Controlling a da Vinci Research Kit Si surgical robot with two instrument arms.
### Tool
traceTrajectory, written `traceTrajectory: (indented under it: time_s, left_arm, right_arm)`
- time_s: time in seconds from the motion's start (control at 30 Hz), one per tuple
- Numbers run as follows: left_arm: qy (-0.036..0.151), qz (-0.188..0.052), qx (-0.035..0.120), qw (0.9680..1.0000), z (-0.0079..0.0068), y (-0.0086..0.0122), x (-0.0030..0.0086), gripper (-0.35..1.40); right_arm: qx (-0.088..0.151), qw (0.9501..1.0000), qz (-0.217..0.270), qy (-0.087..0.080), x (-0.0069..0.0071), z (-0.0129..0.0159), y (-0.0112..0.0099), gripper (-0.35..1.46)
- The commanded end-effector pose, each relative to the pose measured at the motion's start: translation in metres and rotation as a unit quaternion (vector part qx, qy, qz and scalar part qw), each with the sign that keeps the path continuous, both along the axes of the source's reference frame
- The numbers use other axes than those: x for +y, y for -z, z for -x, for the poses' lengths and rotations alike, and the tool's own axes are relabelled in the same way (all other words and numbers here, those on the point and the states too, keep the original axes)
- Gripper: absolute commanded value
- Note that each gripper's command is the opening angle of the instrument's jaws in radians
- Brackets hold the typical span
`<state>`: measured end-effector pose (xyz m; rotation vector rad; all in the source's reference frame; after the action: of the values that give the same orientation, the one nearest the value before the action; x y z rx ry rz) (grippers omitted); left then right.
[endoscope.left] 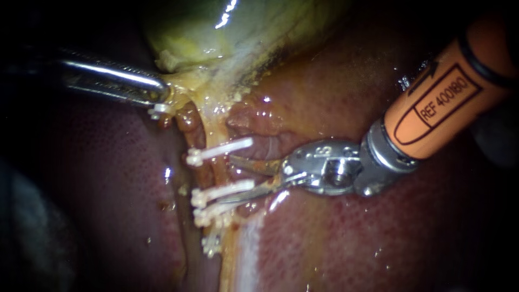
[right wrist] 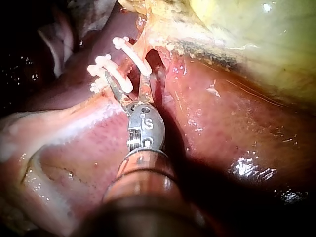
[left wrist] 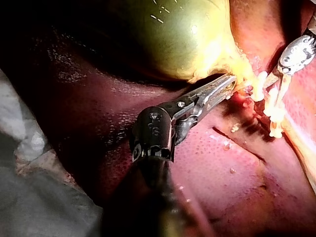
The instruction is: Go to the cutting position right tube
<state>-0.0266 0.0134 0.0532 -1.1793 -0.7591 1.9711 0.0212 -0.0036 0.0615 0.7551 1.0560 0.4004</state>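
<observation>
Narrow tube (endoscope.left: 218, 173) gap between white clips (endoscope.left: 221, 150)

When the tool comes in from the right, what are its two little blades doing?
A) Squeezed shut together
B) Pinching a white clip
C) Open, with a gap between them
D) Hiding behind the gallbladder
C: the right tool shows a clear gap between its two blades, which spread apart next to the white clips and grip nothing.

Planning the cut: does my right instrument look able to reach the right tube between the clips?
Probably yes: the right instrument, blades open, sits beside the right tube between two clips, nothing intervening.
</observation>
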Motion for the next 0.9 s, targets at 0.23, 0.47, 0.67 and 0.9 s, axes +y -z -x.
traceTrajectory:
  time_s: [0.23,0.47,0.67,0.9]
  left_arm:
    - [0.000,0.000,0.000,1.0000,0.0000,0.0000,0.0000,-0.35]
    - [0.000,0.000,0.000,1.0000,0.0000,0.0000,0.0000,-0.35]
    - [0.000,0.000,0.000,1.0000,0.0000,0.0000,0.0000,-0.35]
    - [0.000,0.000,0.000,1.0000,0.0000,0.0000,0.0000,-0.35]
  right_arm:
    - [0.027,0.9993,-0.023,0.010,0.0001,-0.0011,-0.0001,1.38]
    - [0.048,0.9980,-0.042,0.002,0.0003,-0.0030,-0.0002,1.36]
    - [0.060,0.9967,-0.054,-0.010,0.0004,-0.0043,-0.0003,1.36]
    - [0.065,0.9957,-0.063,-0.019,0.0004,-0.0051,-0.0005,1.36]
